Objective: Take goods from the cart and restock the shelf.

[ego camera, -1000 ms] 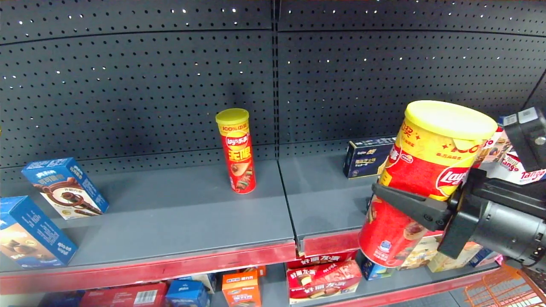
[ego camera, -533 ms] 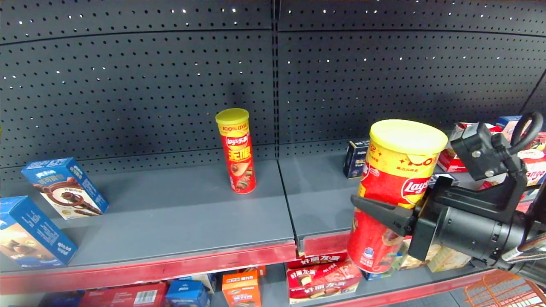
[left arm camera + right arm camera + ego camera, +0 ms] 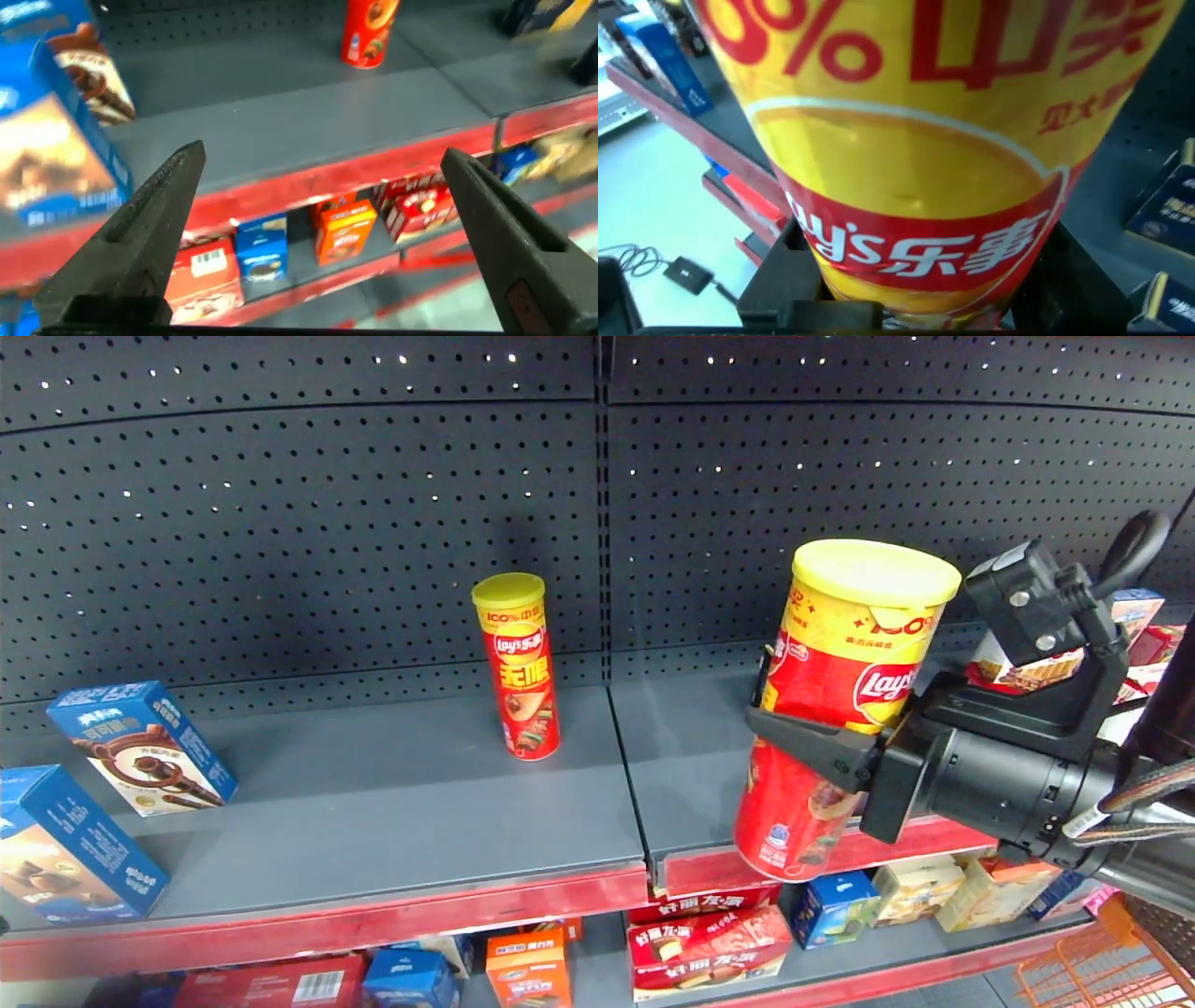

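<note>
Item: can (image 3: 854, 644) of crisps, a tall tube with a yellow lid and a red and yellow wrap. Location: in the air at the right, over the front lip of the shelf (image 3: 392, 803), lid up and leaning a little. It is well to the right of the second can (image 3: 516, 665), which stands upright farther back near the shelf's middle. Holder: right gripper (image 3: 780, 705), clamped across the can's mid-height with one dark finger on the near side. Left gripper (image 3: 322, 154): spread wide, nothing in it. Handling, as a judgement: light for its bulk and stiff along its length, but thin-walled, so a hard squeeze would likely dent it. The glossy wrap may slip, and the contents are brittle. It is tall on a narrow base, so it probably tips easily and should be set down flat. Best hold is the middle of the tube, as now, not the lid. The head view gives the whole can, its lean and the blue boxes (image 3: 140, 747) at far left, plus a corner of the orange cart (image 3: 1074, 971). The right wrist view gives only the can's label (image 3: 915, 159) at close range, without the base, so the gap to the shelf cannot be read there. The left wrist view adds the open jaws and the lower shelf (image 3: 308, 280) with its small boxes.
</note>
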You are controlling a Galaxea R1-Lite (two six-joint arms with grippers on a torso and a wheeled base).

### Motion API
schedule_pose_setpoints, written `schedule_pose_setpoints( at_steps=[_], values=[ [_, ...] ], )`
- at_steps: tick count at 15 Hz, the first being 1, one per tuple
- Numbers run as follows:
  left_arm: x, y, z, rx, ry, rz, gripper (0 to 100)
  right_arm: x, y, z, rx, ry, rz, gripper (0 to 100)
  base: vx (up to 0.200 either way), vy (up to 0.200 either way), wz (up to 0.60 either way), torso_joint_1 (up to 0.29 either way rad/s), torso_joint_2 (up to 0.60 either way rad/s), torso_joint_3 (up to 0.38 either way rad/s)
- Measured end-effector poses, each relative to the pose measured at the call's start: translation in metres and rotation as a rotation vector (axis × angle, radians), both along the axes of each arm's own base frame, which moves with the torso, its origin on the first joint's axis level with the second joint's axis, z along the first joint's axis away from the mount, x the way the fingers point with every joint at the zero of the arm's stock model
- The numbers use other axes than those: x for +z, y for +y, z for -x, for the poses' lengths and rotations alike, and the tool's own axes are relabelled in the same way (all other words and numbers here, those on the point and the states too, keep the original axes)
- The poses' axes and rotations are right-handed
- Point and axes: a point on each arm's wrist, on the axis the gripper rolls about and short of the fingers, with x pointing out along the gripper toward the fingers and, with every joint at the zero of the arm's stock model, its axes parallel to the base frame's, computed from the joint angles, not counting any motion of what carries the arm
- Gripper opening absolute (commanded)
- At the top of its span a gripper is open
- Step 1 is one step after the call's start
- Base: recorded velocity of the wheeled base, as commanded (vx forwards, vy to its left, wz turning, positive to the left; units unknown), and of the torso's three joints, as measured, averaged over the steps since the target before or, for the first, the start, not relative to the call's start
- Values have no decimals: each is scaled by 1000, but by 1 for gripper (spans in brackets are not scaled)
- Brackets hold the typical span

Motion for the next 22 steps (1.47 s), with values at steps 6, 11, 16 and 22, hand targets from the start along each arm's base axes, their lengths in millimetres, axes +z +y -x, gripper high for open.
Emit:
schedule_pose_setpoints(
  at_steps=[6,11,16,22],
  values=[
    [38,-3,-102,-117,131,-23,100,-5,-5,-12,-92,21,19,0,0,0,0,0,0,0],
    [38,-14,-210,-319,53,-6,100,-9,-10,-16,-121,36,30,0,0,0,0,0,0,0],
    [26,-24,-276,-487,-55,1,100,-13,-7,-16,-103,47,40,0,0,0,0,0,0,0],
    [4,-30,-311,-623,-116,-1,100,-15,-5,-21,-110,53,45,0,0,0,0,0,0,0]
  ],
)
